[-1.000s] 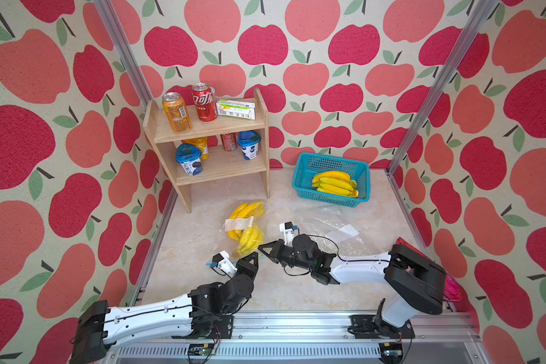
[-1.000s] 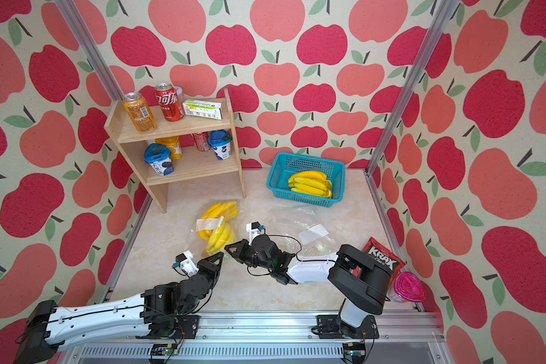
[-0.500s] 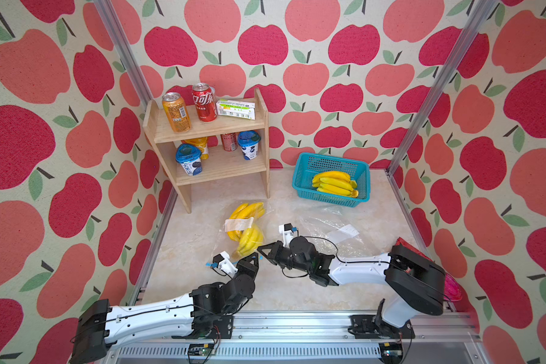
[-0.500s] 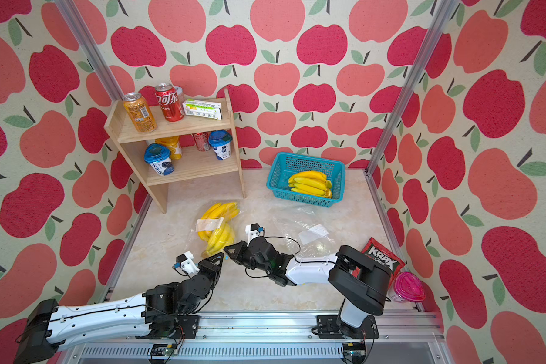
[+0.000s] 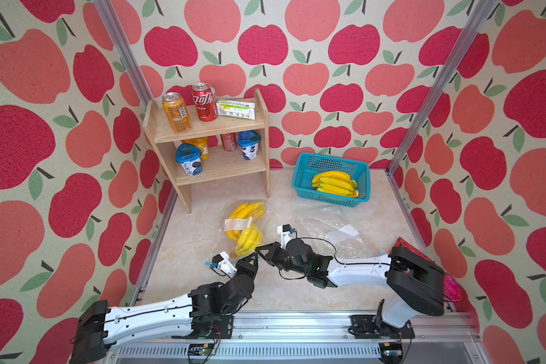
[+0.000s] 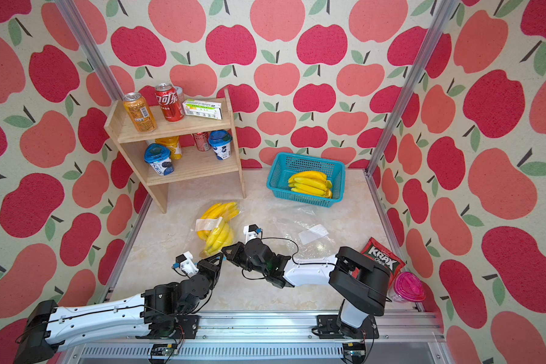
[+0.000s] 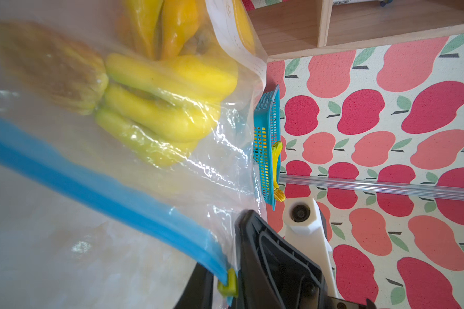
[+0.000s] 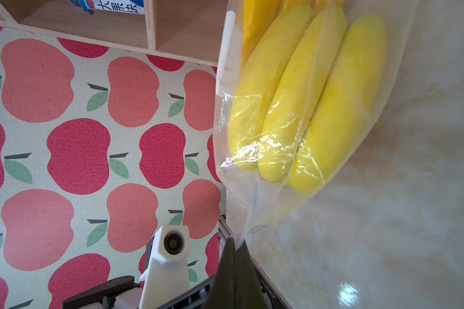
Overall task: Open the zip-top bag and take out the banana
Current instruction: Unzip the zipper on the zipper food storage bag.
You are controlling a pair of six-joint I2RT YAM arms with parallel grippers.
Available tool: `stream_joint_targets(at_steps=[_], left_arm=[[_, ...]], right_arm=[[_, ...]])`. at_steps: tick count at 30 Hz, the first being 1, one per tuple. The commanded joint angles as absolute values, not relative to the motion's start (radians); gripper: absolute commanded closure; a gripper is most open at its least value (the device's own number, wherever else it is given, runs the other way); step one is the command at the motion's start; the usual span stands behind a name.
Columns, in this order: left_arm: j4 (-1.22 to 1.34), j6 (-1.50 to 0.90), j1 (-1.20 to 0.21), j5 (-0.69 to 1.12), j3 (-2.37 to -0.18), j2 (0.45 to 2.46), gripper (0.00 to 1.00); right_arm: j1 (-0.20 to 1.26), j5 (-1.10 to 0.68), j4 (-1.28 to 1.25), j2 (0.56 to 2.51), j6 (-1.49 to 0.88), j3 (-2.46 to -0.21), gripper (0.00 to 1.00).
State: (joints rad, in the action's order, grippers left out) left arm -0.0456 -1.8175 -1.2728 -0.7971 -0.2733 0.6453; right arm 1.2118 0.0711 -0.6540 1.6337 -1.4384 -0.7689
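Firmly, the right claw (image 8: 235,242) pinches a corner of the zip-top bag (image 8: 279,208); whether the left claw (image 5: 254,257) grips is unclear.

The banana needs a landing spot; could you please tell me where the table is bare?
Bare tabletop between shelf and basket, and by the front rail's middle. Crowded centre: zip-top bag, left gripper, right gripper, second bag.

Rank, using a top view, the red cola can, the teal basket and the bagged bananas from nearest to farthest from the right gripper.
1. Bagged bananas, just beyond the right gripper.
2. Teal basket, toward the back right.
3. Red cola can, atop the wooden shelf, back left.
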Motion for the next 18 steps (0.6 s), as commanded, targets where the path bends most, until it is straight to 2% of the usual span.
stream_joint_targets(at_steps=[1,15,18], left_arm=[[-0.07,-1.807,-1.28,-0.811,-0.265,0.634,0.83],[-0.109,-1.839,-1.279,-0.817,-0.262,0.623,0.9],[-0.158,-1.854,-1.28,-0.829,-0.257,0.585,0.9]], right_arm=[[1.223,0.084,-0.655,1.619,-1.446,-0.796,1.0],[1.213,0.081,-0.666,1.603,-1.441,-0.776,1.0],[1.155,0.005,-0.665,1.587,-1.454,-0.763,1.0]])
